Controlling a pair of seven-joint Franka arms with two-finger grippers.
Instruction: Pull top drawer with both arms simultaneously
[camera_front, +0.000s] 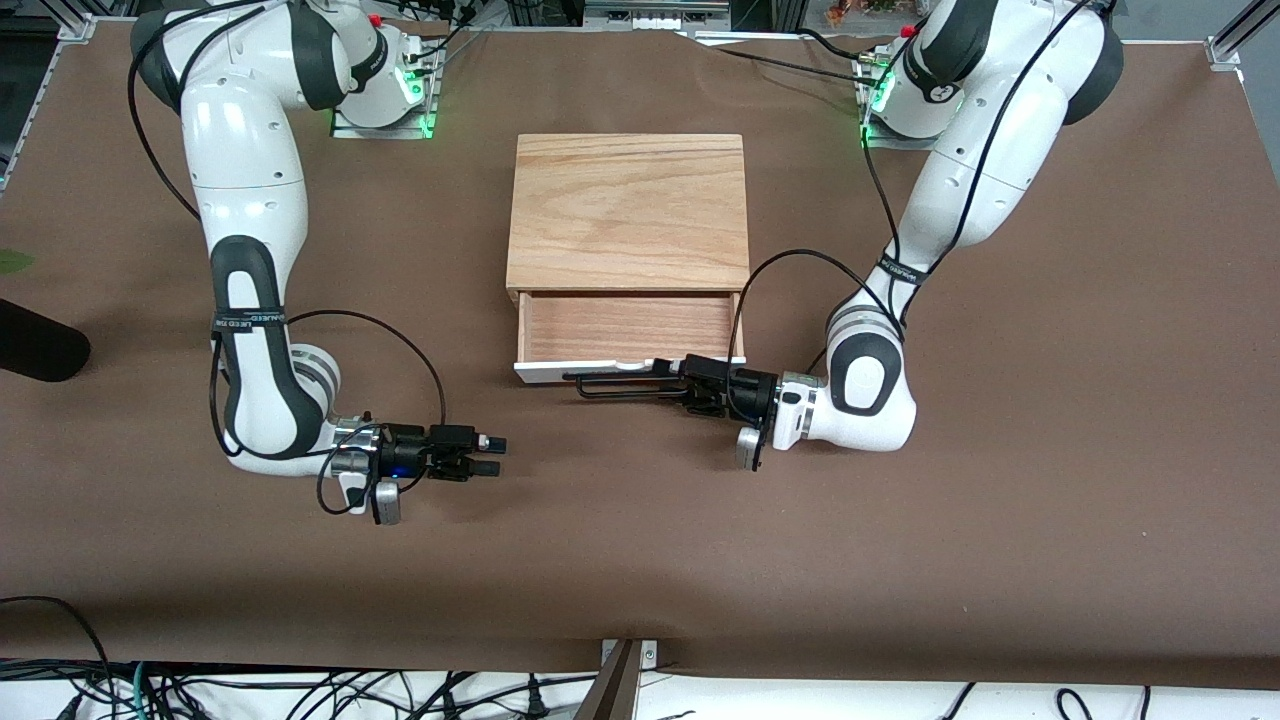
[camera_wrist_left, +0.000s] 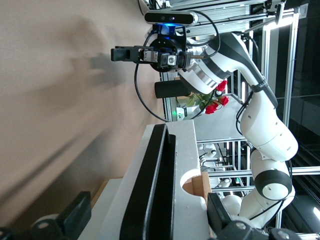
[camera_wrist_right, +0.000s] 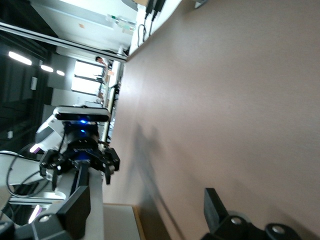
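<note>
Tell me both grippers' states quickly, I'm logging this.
Left gripper: open, fingers around the top drawer's handle.
Right gripper: open, empty, over the table.

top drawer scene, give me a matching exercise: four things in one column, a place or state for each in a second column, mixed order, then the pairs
Things:
1. top drawer
2. left tool
3. right tool
4. cabinet top

Places or states:
A. open, over bare table toward the right arm's end, apart from the drawer
B. flat wood-grain slab, nothing on it
C. pulled partly out, wood-grain inside showing
D. open, at the black bar handle in front of the drawer

Pairs: 1-C, 2-D, 3-A, 4-B
</note>
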